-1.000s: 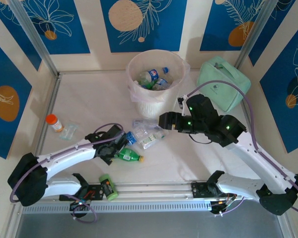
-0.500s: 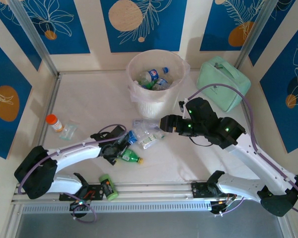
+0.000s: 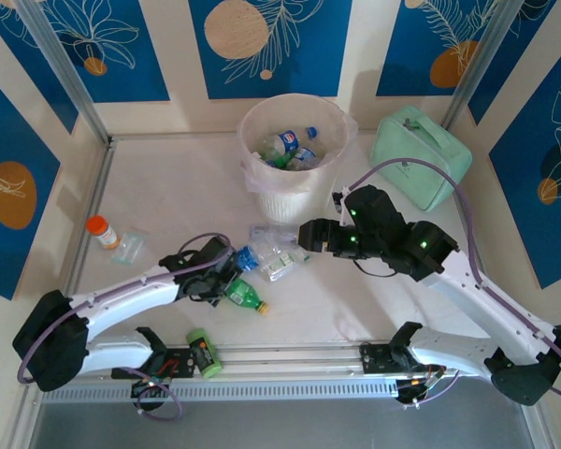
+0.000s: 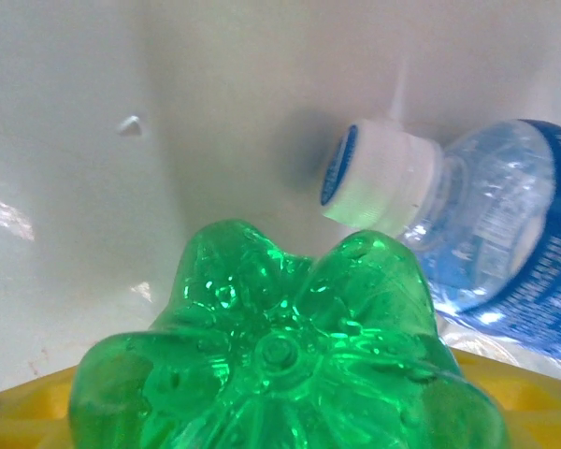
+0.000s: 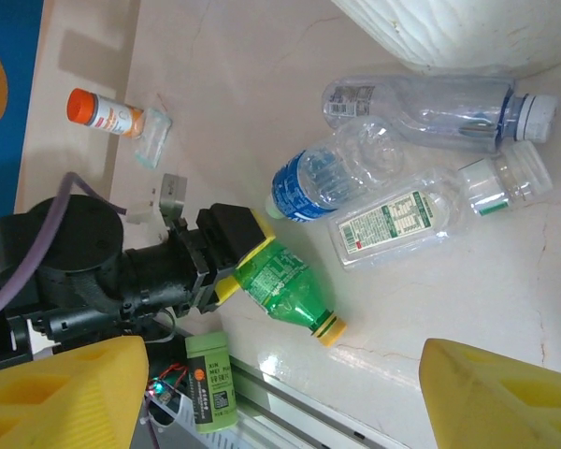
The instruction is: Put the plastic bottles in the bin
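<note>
Where the table runs out to my left, a small orange-capped jar [image 3: 101, 231] lies beside a scrap of clear plastic wrap [image 3: 129, 246]. Next along, my left gripper [image 3: 226, 279] is down at the tabletop, its jaws narrowed onto the base of a green plastic bottle with a yellow cap [image 3: 247, 297], which lies on its side. From my left wrist, the bottle's ribbed green bottom sits between my yellow pads [image 4: 23, 421], and both pads meet it. Nearer me, by the front rail, a short green can with a black label [image 3: 202, 354] sits apart from that bottle. Just beyond the green one lies a clear plastic bottle with a blue label and white cap [image 4: 505, 253]. To its right, a long clear bottle [image 5: 430, 98] and a squat clear bottle with a white-and-green label [image 5: 402, 220] lie on the table at the foot of the round cream bin lined with a white bag [image 3: 285, 198]. Several bottles [image 3: 290, 148] lie inside the bin. My right gripper [image 3: 304, 234] hangs over the table just right of the clear bottles, its jaws spread wide with nothing between them. Far right, a mint-green zippered case [image 3: 421, 154] sits near the back corner.
</note>
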You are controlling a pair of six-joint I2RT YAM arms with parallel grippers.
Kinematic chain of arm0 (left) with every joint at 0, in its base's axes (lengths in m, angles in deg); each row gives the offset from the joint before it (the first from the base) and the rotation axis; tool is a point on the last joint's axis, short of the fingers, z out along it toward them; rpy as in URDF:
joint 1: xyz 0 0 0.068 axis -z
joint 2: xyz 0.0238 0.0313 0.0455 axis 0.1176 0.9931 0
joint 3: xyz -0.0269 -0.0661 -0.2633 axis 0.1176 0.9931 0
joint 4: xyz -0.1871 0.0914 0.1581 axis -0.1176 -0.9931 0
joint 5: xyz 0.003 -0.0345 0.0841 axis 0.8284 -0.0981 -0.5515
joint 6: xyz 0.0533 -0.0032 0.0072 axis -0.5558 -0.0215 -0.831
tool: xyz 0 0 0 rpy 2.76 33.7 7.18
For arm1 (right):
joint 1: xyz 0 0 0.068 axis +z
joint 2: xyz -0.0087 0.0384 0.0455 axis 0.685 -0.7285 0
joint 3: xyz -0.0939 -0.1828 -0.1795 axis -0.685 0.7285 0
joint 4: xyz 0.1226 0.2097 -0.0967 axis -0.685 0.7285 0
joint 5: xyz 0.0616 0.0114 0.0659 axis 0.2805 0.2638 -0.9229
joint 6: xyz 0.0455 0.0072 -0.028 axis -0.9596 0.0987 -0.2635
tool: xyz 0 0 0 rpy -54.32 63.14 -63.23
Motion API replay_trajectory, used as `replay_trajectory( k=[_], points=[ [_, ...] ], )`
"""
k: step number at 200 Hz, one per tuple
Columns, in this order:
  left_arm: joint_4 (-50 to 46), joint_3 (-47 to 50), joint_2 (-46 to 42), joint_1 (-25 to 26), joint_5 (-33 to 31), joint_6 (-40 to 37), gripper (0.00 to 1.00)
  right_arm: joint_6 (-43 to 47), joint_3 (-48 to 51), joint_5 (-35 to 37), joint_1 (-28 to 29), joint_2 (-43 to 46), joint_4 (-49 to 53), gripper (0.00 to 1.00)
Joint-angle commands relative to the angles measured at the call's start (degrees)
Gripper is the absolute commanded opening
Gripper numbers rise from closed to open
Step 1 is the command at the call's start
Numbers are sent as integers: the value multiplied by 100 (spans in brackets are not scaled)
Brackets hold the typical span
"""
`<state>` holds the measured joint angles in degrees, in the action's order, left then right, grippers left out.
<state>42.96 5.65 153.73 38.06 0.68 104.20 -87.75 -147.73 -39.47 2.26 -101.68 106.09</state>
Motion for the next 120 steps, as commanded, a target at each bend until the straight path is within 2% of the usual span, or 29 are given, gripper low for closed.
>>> replay_trajectory(
  k=[1, 55, 94, 120],
  points=[
    [8, 27, -285, 52, 25, -102, 61, 12, -76, 14, 170, -87, -85, 77],
    [197, -369, -1019, -133, 271, -902, 60, 349, -197, -386, 646, -400, -387, 77],
    [1015, -680, -1331, -586, 1227, -1531, 60, 598, -343, -1025, 604, -621, -393, 79],
    [1800, -919, -1209, -852, 2099, -1686, 60, 722, -382, -1461, 502, -663, -481, 79]
  ],
)
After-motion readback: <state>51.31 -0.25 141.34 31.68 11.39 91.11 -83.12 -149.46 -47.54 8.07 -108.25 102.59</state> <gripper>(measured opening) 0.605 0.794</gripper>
